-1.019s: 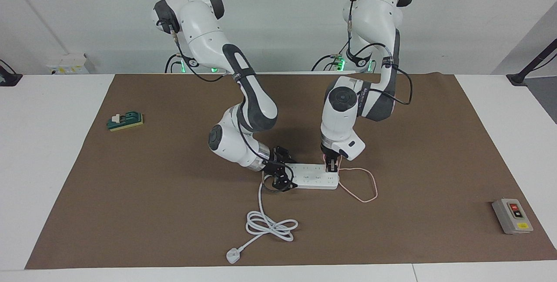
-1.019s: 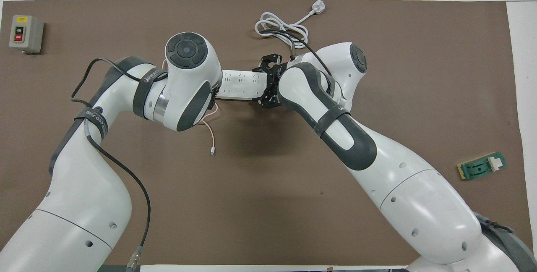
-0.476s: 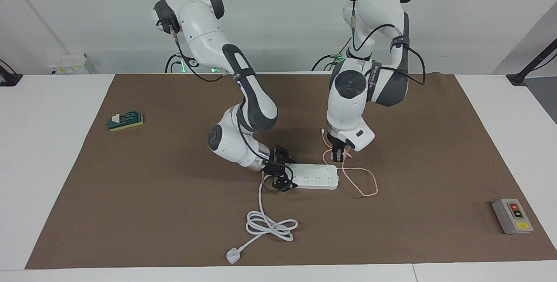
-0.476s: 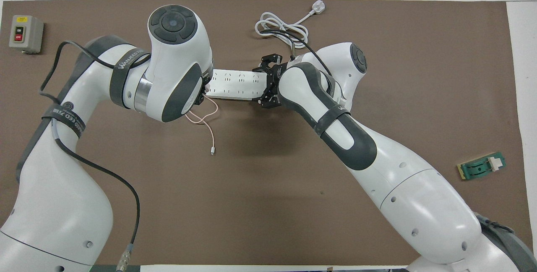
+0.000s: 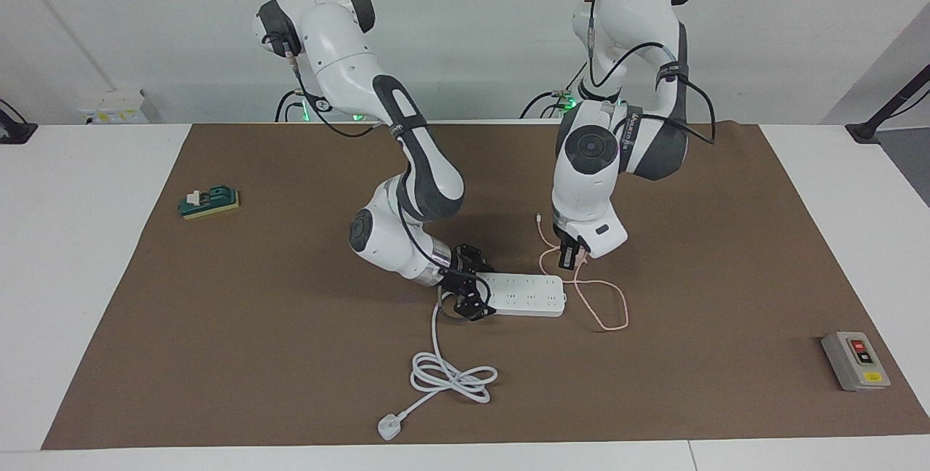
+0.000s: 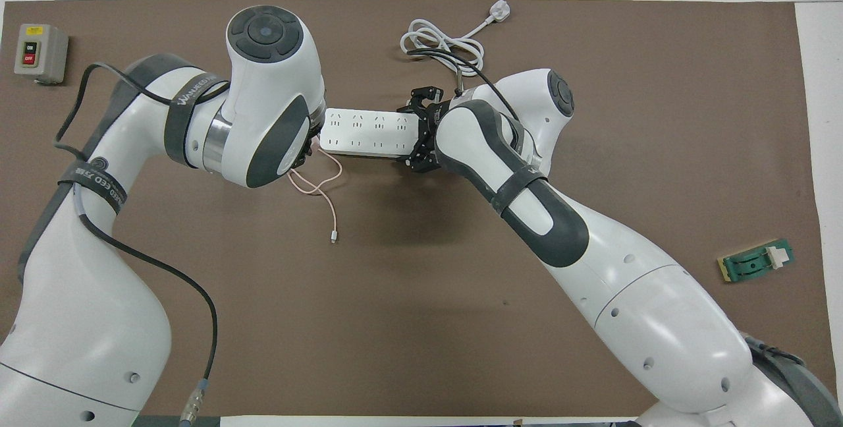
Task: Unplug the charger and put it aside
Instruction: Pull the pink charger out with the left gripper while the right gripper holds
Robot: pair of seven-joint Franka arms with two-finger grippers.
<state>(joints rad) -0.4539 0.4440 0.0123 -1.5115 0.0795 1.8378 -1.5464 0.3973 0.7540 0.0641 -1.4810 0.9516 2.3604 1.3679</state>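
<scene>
Lifted clear since a second ago, my left claw (image 5: 567, 259) now hangs above the table (image 5: 726, 238) near the power strip (image 5: 524, 294), clamped shut on the charger (image 5: 574, 256), which was still seated in the strip's end socket then. Its pink cable (image 5: 607, 304) trails down and loops on the brown mat, its free end (image 6: 334, 238) lying nearer my bases. My left forearm points steeply downward. My right claw (image 5: 465, 289) stays low at the strip's other end, fingers around it; I cannot tell their state.
</scene>
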